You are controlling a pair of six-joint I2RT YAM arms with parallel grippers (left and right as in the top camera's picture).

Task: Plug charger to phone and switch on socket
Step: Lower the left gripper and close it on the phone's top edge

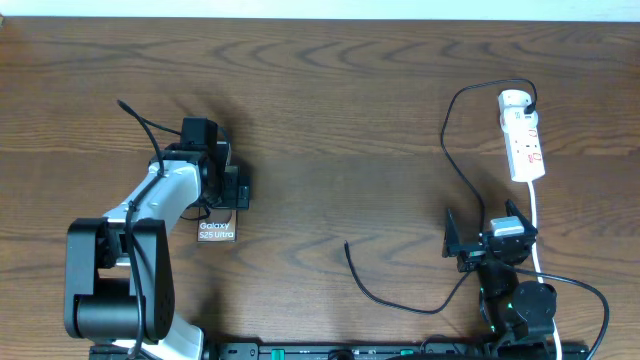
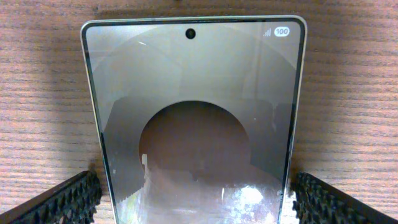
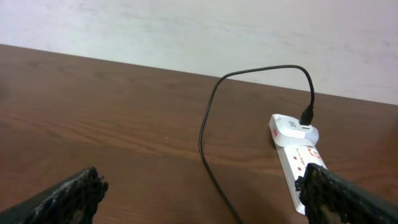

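The left arm (image 1: 165,195) is stretched from its base, below and to the left of the phone (image 1: 217,231), up toward the phone's far end, where the wrist is bent downward. The left tool (image 2: 199,208) is held wide open, with one ribbed finger (image 2: 62,199) set on each side of the phone; contact cannot be made out. The right arm (image 1: 520,300) is folded upright well to the right of the phone. The right tool (image 1: 485,238) is aimed roughly level across the tabletop (image 1: 330,110), its fingers spread wide and nothing gripped between them.
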